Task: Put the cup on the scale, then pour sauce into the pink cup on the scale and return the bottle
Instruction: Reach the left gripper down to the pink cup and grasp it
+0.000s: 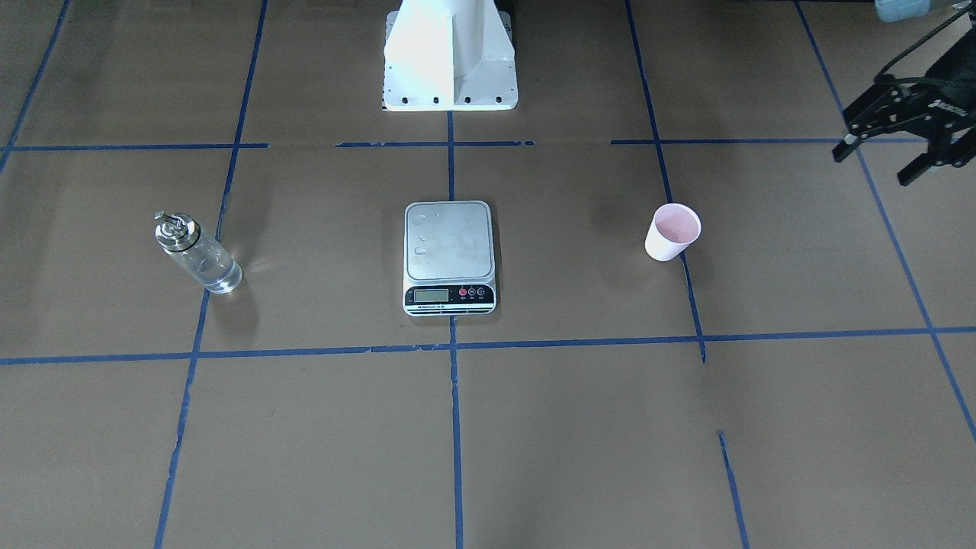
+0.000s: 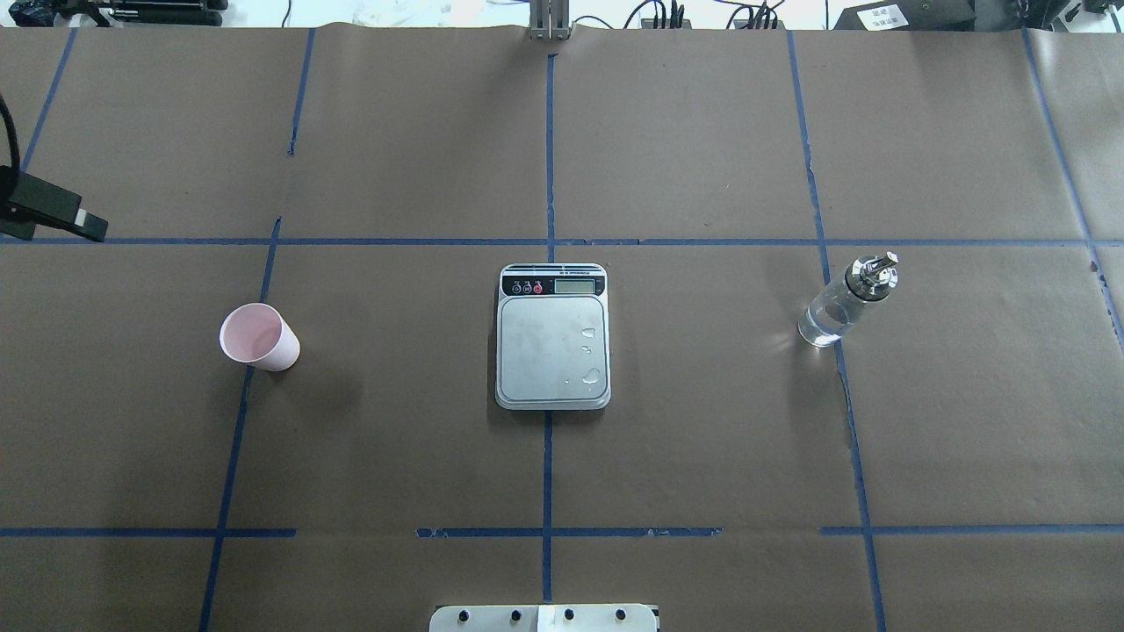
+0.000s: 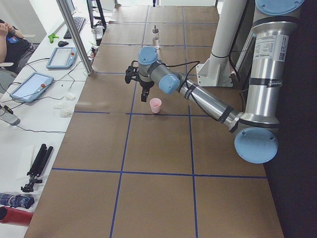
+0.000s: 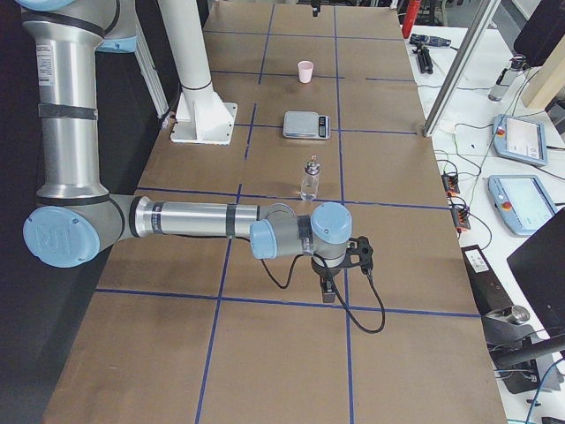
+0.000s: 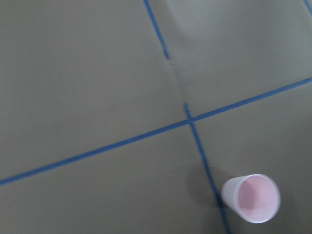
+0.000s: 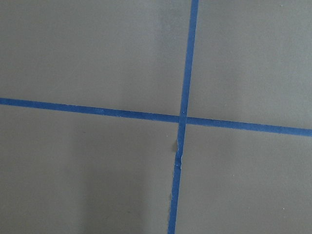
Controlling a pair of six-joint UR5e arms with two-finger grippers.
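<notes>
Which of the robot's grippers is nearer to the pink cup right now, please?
The left. The left gripper hovers off the cup's outer side, toward the table's left end. The right gripper is at the opposite end, beyond the scale and the bottle.

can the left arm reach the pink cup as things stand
Probably yes. The left gripper hangs open near the cup, which stands upright with nothing beside it; the scale and the bottle sit farther off, out of the path.
</notes>
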